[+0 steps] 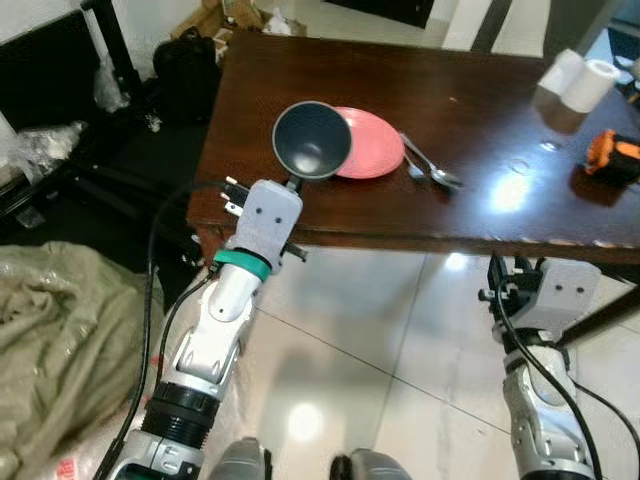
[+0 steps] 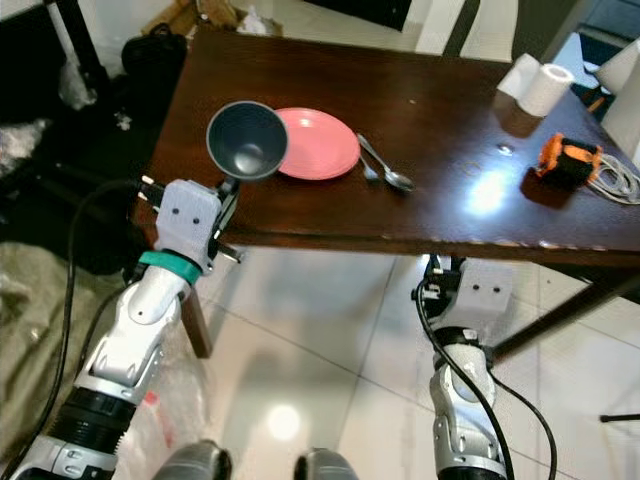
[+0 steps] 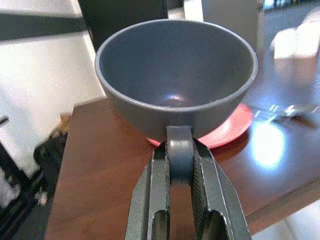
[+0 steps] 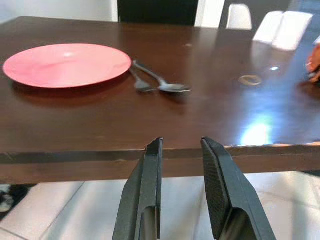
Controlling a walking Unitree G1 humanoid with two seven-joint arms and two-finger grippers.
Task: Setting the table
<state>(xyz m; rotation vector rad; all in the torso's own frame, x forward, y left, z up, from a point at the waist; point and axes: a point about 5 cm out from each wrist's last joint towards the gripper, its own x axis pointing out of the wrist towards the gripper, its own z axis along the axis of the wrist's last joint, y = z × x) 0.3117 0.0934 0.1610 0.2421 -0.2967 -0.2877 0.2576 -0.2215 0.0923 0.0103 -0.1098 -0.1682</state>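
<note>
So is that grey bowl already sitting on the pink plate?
No, the left gripper holds the grey bowl by its handle, tilted, to the left of the pink plate.

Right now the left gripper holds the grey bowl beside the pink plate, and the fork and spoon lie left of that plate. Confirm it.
One thing is wrong: the fork and spoon lie right of the pink plate, not left, as the right eye view shows. The left gripper does hold the grey bowl by its handle beside the plate's left edge.

No legible text or labels
</note>
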